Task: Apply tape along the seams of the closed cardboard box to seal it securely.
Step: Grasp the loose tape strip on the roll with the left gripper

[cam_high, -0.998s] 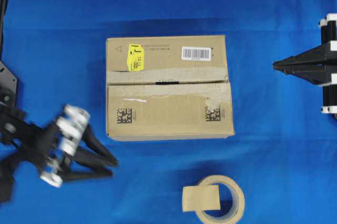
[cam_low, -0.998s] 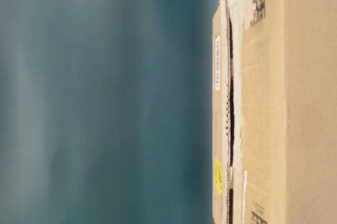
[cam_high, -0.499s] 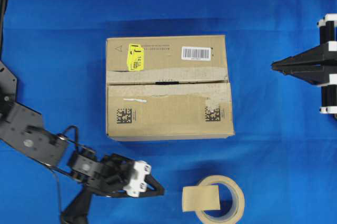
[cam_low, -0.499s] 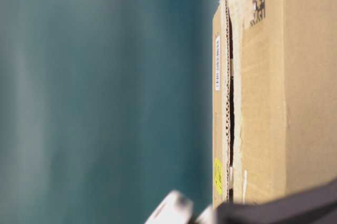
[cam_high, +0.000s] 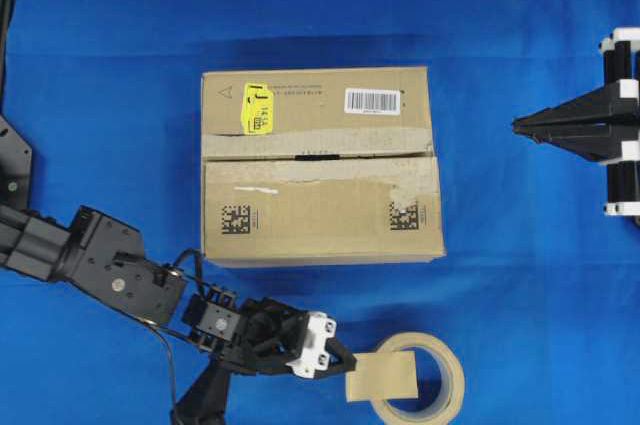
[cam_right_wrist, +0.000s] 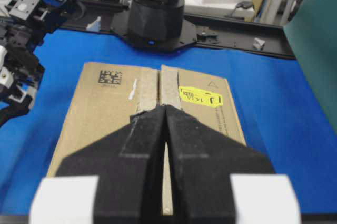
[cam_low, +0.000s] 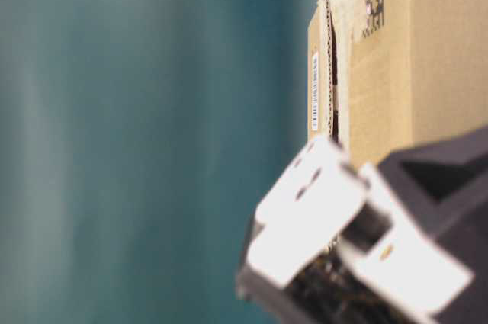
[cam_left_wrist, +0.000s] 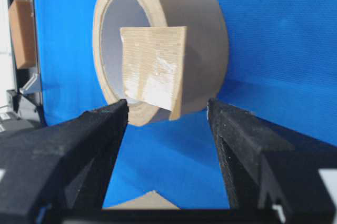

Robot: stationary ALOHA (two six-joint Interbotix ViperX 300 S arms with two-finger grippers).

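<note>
Cardboard box (cam_high: 320, 165) flaps closed, contents hidden, left pincer (cam_high: 341, 363) spread beside tape (cam_high: 381, 378), right pincer (cam_high: 521, 126) clenched, seemingly empty

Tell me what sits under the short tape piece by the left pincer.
The tape lies over the left rim of the tape roll. Its core and the blue cloth show through the ring; the rim beneath the piece is hidden. The open left pincer hasn't gripped it.

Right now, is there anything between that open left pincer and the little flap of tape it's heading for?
Nothing visible. The left pincer is open and faces the tape sticking off the roll; only bare blue cloth lies in between.
</note>
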